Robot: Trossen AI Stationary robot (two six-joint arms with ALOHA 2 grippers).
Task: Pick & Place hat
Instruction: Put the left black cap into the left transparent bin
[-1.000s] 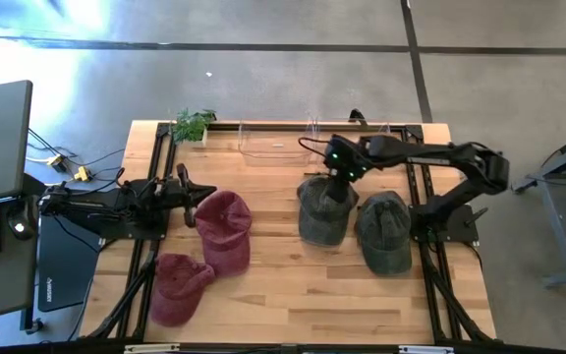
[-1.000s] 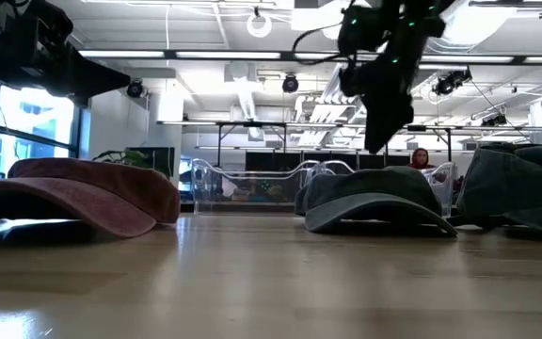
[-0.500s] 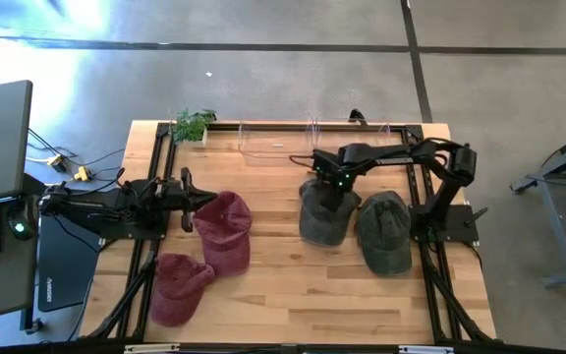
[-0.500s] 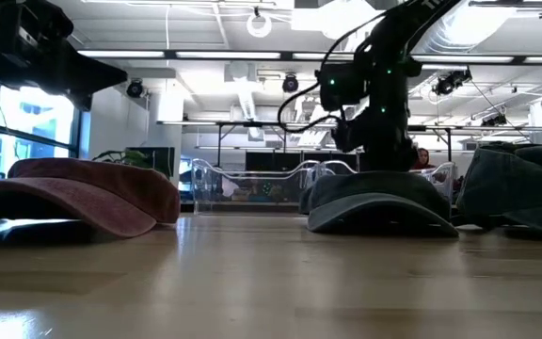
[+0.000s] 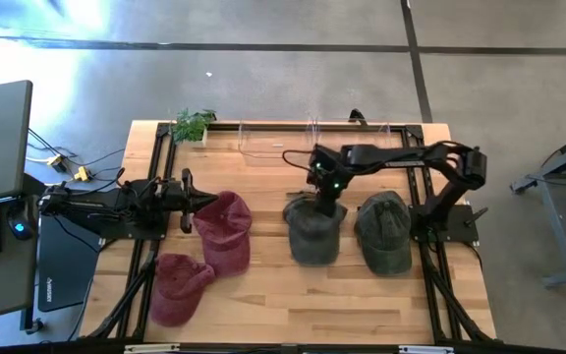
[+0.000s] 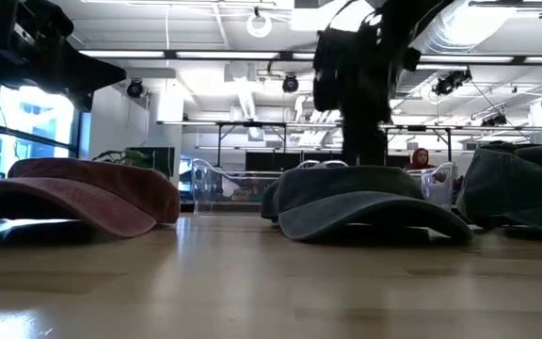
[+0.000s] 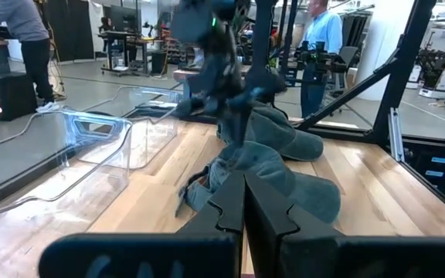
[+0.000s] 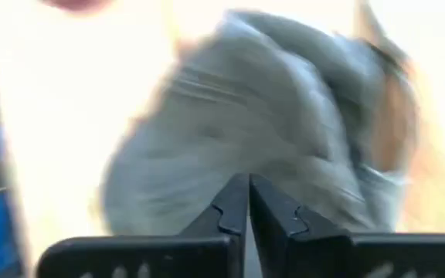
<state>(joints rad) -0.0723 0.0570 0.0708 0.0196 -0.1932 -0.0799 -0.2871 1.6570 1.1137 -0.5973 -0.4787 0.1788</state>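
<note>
A grey-green hat [image 5: 312,233] lies mid-table, seen also in the low view [image 6: 370,200] and the left wrist view [image 7: 273,174]. My right gripper [image 5: 328,193] stands over the hat's far part, shut on it [image 8: 248,179]. A second grey-green hat [image 5: 384,232] lies to its right. Two maroon hats [image 5: 224,228] [image 5: 178,285] lie on the left. My left gripper [image 5: 197,200] waits shut at the left, beside the farther maroon hat. My right gripper pinches cloth on the far part of the grey-green hat's crown [image 5: 322,205] between its two fingers, coming from above and pointing down. The hat's brim and lower edge [image 6: 374,226] rest on the table. Blur hides how much cloth is caught.
A clear plastic tray [image 5: 275,144] and a small plant [image 5: 195,124] stand along the far edge. Black frame rails [image 5: 423,187] run down both sides of the table. Bare wood shows at the near middle. People stand in the room beyond.
My right gripper has come down onto the grey-green hat, shut on its crown, and gone toward the table's near edge. The hat has slid left and a little nearer along the table, turning slightly, away from the second grey-green hat.
</note>
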